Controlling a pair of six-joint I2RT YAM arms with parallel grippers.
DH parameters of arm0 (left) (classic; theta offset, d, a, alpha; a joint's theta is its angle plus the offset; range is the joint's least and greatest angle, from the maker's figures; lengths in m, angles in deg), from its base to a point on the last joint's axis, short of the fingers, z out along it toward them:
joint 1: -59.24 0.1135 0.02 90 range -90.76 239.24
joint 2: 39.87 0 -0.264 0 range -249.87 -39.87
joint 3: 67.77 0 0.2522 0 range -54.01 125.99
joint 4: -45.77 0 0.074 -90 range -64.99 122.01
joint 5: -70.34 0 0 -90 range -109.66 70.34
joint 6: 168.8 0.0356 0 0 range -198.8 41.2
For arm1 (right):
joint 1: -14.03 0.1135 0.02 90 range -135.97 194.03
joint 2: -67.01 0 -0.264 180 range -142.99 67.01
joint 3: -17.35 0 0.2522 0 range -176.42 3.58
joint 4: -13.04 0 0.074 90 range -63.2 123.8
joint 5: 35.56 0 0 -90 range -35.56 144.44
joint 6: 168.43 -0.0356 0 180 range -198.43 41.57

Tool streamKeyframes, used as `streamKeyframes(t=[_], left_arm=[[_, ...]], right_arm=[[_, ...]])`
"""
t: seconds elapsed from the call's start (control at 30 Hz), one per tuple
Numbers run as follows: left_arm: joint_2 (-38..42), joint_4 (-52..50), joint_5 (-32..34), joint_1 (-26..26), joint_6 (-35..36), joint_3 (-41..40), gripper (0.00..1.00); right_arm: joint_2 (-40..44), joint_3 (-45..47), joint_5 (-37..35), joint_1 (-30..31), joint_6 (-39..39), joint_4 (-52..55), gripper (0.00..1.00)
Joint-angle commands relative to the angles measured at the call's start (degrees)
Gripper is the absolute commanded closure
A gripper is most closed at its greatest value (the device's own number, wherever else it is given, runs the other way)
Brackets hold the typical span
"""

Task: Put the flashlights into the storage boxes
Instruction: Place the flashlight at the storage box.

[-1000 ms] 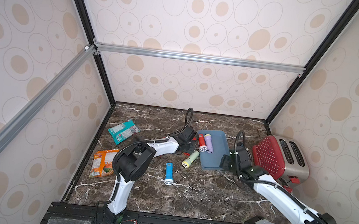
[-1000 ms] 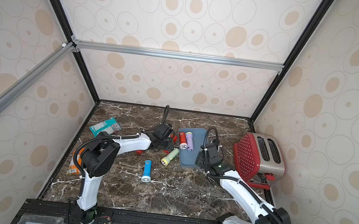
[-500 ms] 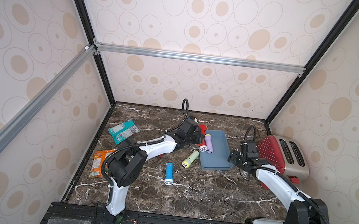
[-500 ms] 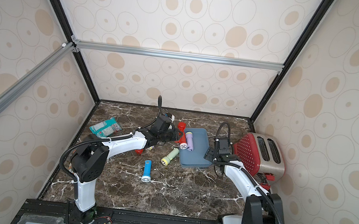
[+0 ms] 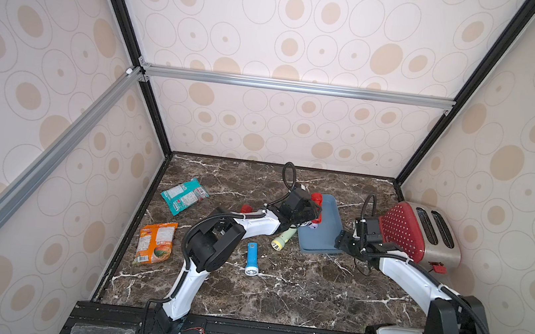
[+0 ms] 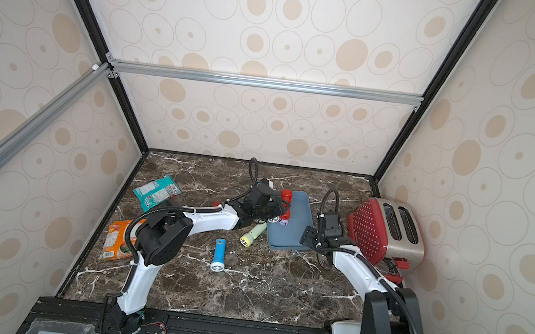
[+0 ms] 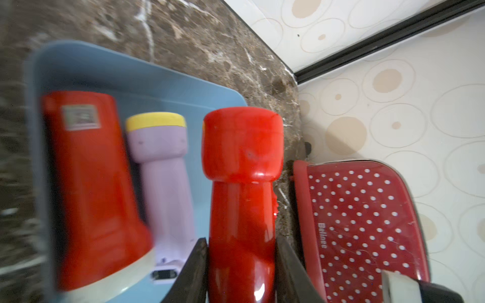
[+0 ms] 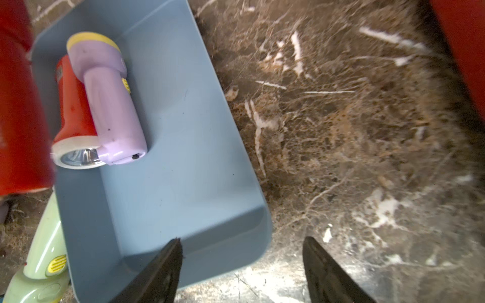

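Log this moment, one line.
left gripper: shut on red flashlight | right gripper: open at tray corner | in tray: lilac flashlight, second red flashlight

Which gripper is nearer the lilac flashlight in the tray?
Left. The left gripper, shut on a red flashlight, hangs just beside the lilac flashlight; the right gripper is open at the near corner of the tray.
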Motion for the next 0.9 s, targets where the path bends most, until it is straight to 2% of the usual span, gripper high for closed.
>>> streamKeyframes(t=[0.0, 0.17, 0.3, 0.4, 0.57, 0.87], left_arm=[[-2.94, 5.25, 0.71, -1.36, -5.18, 6.14, 0.79], [-5.52, 3.59, 9.49, -2.52, -5.06, 9.33, 0.79], [-7.36, -4.50, 22.68, -4.03, -0.93, 13.54, 0.80], [-10.52, -4.67, 23.19, -4.23, -2.43, 16.32, 0.80], [-16.86, -14.79, 23.62, -5.19, -1.80, 27.39, 0.79], [-15.45, -16.77, 26.68, -5.77, -2.04, 24.74, 0.77]], right_arm=[[3.28, 1.40, -5.08, -0.01, -0.60, -1.35, 0.26], [3.19, 1.26, -4.27, -0.01, -0.90, -1.64, 0.26], [3.24, 1.10, -3.98, -0.01, -0.88, -1.38, 0.26], [3.91, 1.32, -4.63, -0.01, -0.48, -1.36, 0.26], [4.85, 1.42, -5.28, -0.01, -0.22, -1.59, 0.26], [5.36, 1.85, -5.92, -0.01, -0.50, -2.26, 0.26]])
